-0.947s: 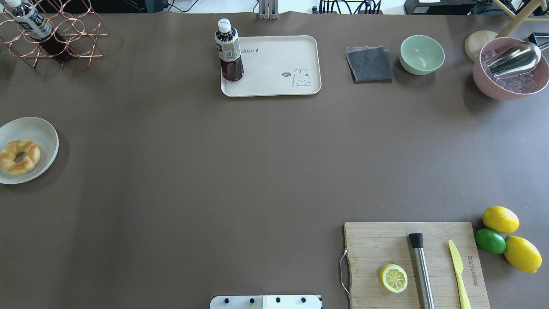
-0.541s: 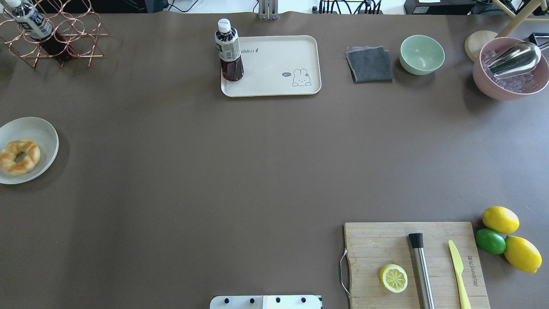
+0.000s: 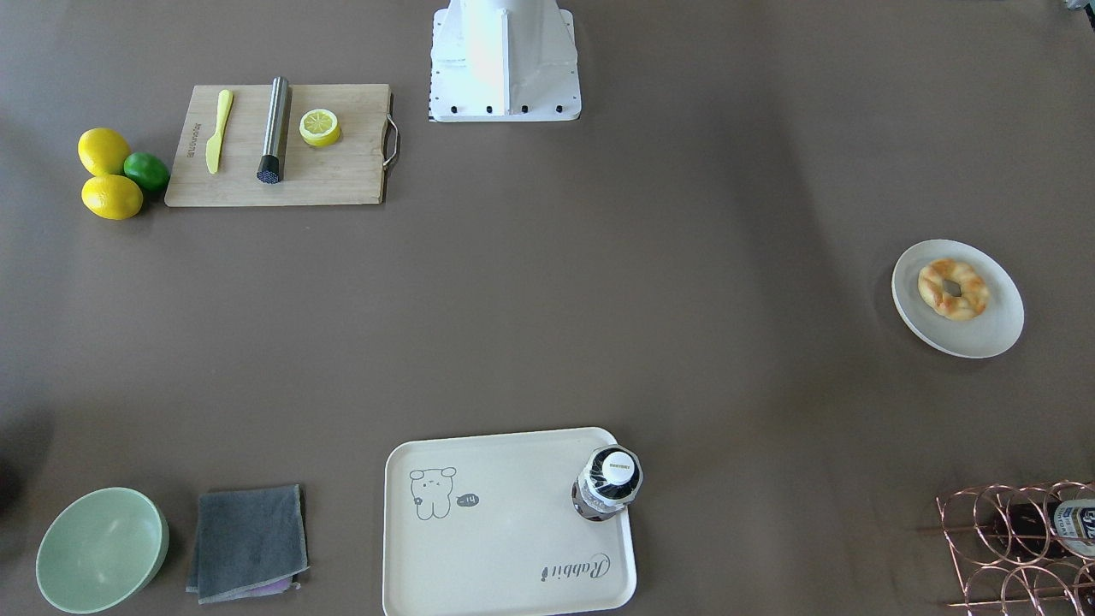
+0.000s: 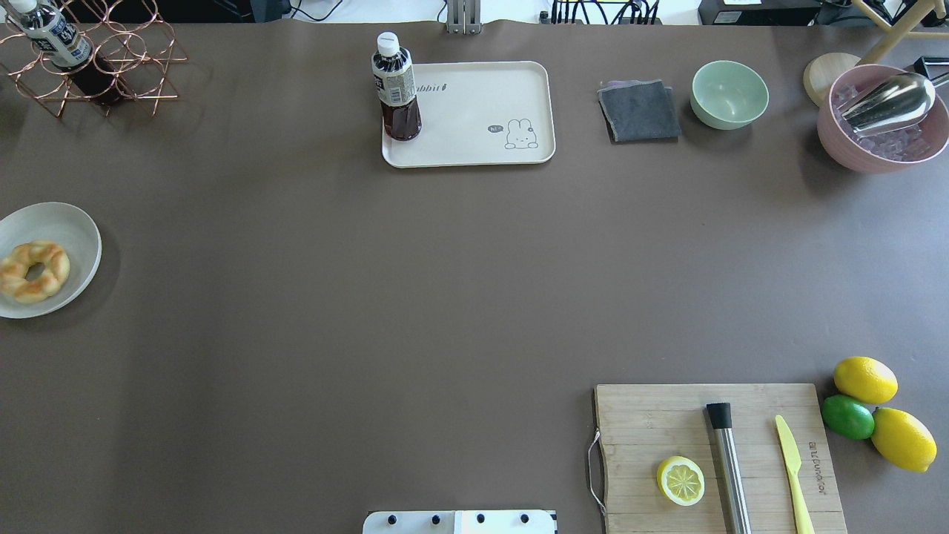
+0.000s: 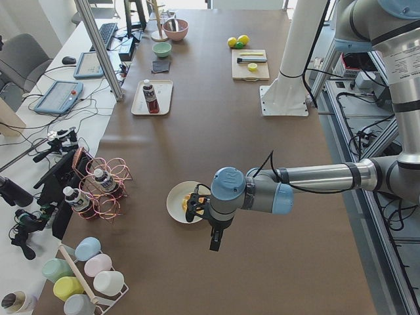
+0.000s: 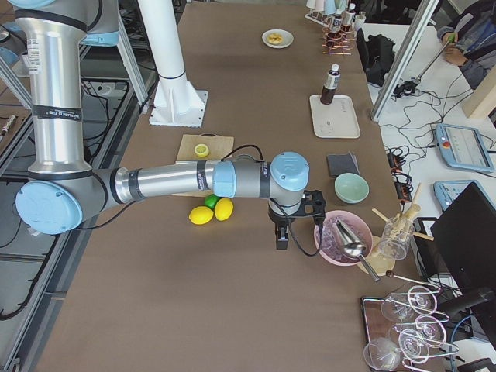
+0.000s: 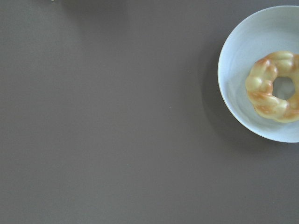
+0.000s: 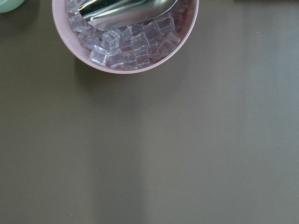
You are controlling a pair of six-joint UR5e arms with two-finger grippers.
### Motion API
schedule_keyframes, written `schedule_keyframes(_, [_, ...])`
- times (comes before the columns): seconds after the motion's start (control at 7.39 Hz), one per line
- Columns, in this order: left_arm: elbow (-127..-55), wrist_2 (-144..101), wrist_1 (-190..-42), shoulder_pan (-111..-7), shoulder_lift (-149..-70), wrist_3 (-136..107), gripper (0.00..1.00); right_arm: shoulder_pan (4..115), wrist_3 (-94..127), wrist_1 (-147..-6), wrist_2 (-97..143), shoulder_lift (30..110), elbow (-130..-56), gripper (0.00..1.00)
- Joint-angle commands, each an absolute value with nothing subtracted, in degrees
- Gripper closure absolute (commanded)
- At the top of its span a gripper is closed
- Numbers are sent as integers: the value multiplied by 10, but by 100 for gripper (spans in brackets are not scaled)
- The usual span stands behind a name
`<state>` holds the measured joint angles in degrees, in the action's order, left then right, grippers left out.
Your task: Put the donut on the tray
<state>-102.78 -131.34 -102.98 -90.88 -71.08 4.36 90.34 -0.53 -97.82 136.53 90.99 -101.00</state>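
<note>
donut (image 4: 32, 271): on plate (image 4: 78, 230), left table end, clipped at overhead's edge | tray (image 4: 474, 111): well apart, bottle (image 4: 397, 89) on one corner | left gripper (image 5: 213, 248), right gripper (image 6: 280, 244): seen in side views only, both open

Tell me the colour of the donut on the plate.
The donut is golden-yellow with orange-brown patches, clearest in the left wrist view.

On the wooden cutting board (image 4: 652, 423) lie a lemon half (image 4: 680, 480), a steel rod (image 4: 730, 467) and a yellow knife (image 4: 792, 471). A lime (image 4: 847, 417) and two lemons (image 4: 903, 439) cluster just beside the board's edge opposite its wire handle (image 4: 591, 475).
</note>
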Motion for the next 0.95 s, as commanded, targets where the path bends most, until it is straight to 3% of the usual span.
schedule_keyframes(0.0, [-1031, -1315, -1033, -909, -715, 38, 3, 904, -5, -977, 1368, 911, -1010, 0])
schedule_keyframes(0.81, [-1031, -1315, -1044, -907, -730, 36, 3, 904, -5, -979, 1373, 913, -1010, 0])
